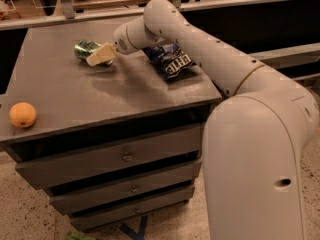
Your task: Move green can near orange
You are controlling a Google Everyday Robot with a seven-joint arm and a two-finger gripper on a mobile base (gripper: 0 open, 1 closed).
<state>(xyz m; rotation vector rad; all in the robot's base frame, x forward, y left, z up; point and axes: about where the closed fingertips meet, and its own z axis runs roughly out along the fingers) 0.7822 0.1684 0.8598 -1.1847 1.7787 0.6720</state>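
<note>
The green can (85, 49) lies on its side at the back of the grey cabinet top (100, 91), left of centre. My gripper (98, 58) reaches in from the right at the end of the white arm, and its tan fingers (101, 54) lie against the can's right side, covering part of it. The orange (22, 115) sits at the front left corner of the cabinet top, far from the can and the gripper.
A dark blue chip bag (170, 60) lies at the back right of the top, under the arm. The cabinet has several drawers (122, 156) below. My white arm and base (255, 169) fill the right side. A railing (65, 1) runs behind.
</note>
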